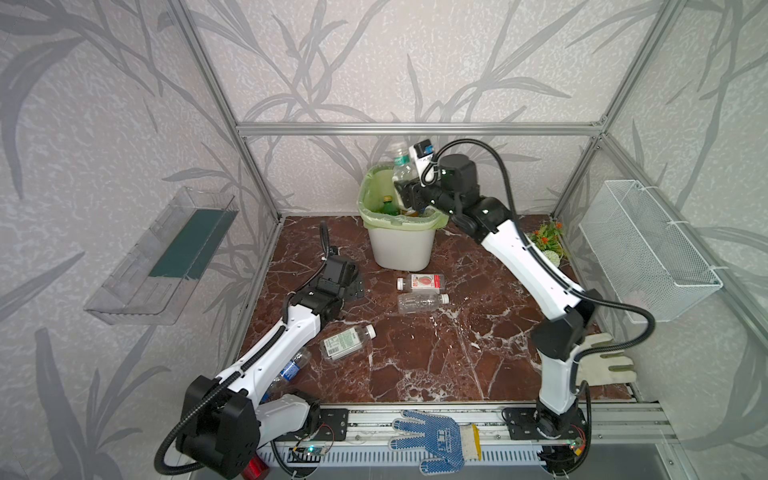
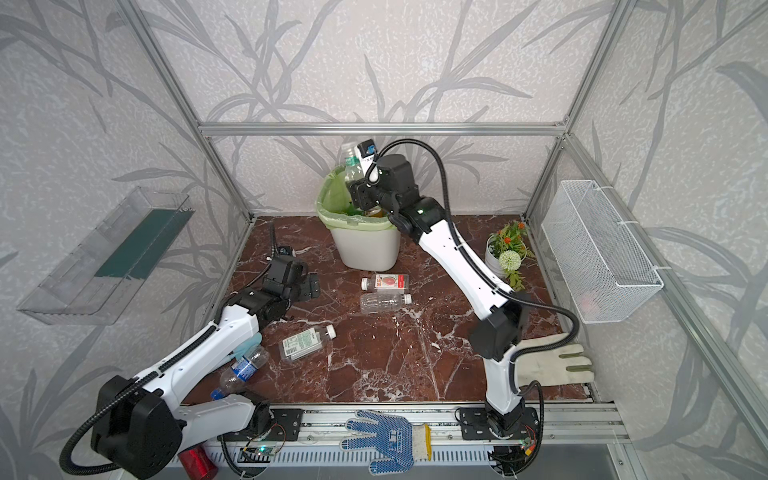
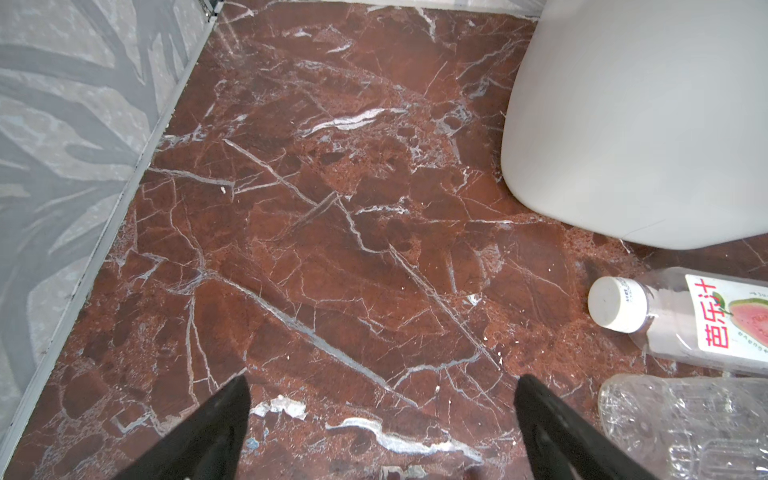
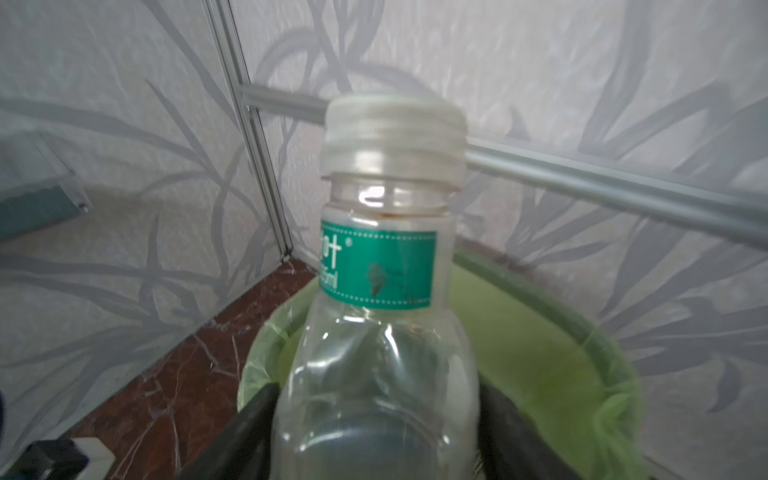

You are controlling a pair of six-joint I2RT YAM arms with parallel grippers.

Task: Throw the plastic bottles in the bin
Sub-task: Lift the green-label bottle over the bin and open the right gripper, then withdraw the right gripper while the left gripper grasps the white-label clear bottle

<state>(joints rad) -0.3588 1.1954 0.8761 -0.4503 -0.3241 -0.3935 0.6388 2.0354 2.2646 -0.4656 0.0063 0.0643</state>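
My right gripper [image 1: 404,188] [image 2: 355,188] [image 4: 378,390] hangs over the bin [image 1: 399,249] [image 2: 365,249] [image 4: 540,353], a white wastebasket lined with a green bag. Its jaws stand wide, and a clear bottle with a green label and white cap [image 1: 402,164] [image 2: 352,163] [image 4: 382,270] stands upright and slightly blurred between them. A green bottle [image 1: 388,205] lies inside the bin. On the marble lie a guava-label bottle [image 1: 419,281] [image 3: 685,320], a clear bottle [image 1: 422,302] [image 3: 685,428], a white-label bottle [image 1: 347,340] and a blue-label bottle [image 2: 245,365] under the left arm. My left gripper [image 1: 355,284] [image 3: 382,378] is open and empty, left of the bin.
A flower pot [image 1: 548,243] stands at the back right. A wire basket [image 1: 648,249] hangs on the right wall and a clear tray [image 1: 162,257] on the left wall. A blue glove [image 1: 436,440] lies on the front rail, a white glove [image 1: 602,361] by the right arm's base.
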